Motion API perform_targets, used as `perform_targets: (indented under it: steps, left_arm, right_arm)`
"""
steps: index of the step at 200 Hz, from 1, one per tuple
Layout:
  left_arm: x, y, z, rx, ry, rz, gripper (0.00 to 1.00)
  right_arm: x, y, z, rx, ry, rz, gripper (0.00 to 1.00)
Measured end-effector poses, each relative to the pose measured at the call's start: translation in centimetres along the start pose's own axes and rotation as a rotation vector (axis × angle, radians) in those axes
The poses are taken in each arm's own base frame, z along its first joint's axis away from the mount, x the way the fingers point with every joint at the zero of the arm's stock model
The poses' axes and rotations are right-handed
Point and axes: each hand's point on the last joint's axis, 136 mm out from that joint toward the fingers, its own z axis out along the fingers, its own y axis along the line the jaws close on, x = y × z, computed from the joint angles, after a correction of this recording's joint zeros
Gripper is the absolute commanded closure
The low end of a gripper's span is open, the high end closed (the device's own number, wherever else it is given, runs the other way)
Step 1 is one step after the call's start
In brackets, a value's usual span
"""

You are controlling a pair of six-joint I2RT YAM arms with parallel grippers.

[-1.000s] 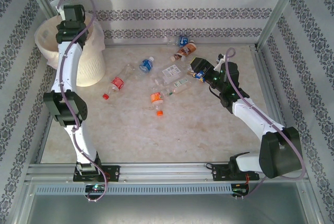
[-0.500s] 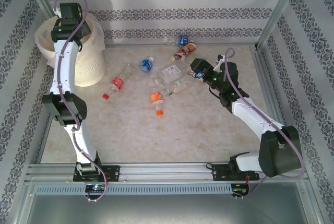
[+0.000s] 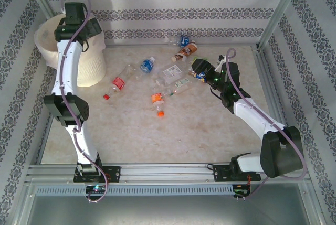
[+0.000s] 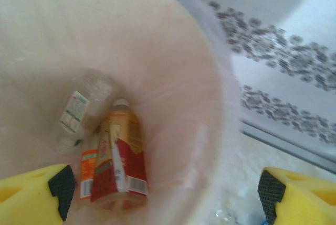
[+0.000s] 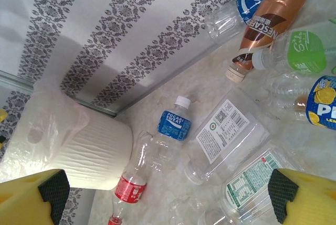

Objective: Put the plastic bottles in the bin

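Bin (image 3: 89,70) at far left corner of tabletop (image 3: 157,136), left gripper (image 4: 166,191) above its mouth, jaws wide apart and empty. Inside the bin, red-and-gold bottle (image 4: 118,157) lying beside clear bottle (image 4: 79,110) with green-white label. On middle of tabletop, loose bottles lying down: red-label bottle (image 3: 117,84) near the bin, then blue-label bottle (image 3: 147,65), then orange-label bottle (image 3: 157,99). Further right, right gripper (image 5: 167,192) high over a cluster of bottles, jaws fully spread, holding nothing.

The left arm is stretched upward, its gripper (image 3: 79,25) above the large round cream-white plastic bin (image 3: 93,67), with fingers (image 4: 31,193) wide apart. The right arm reaches forward high, well right of the bin, and its gripper (image 3: 198,71) is spread wide too.
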Motion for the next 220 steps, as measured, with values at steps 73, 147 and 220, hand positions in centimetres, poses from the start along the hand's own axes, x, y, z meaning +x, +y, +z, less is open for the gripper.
perform_targets:
  steps: [73, 147, 220]
  left_arm:
    - [6.4, -14.4, -6.1, 0.259, -0.004, 0.431, 0.0]
    - [16.5, -20.2, -3.9, 0.304, 0.191, 0.596, 0.0]
    - [33.7, -16.6, -1.9, 0.205, 0.549, 0.382, 0.0]
  right_arm:
    - [0.3, -0.7, 0.4, 0.019, 0.012, 0.008, 0.02]
    - [-0.3, -0.4, -0.4, 0.025, -0.023, -0.025, 0.02]
    - [-0.1, -1.2, -0.6, 0.054, -0.027, -0.034, 0.02]
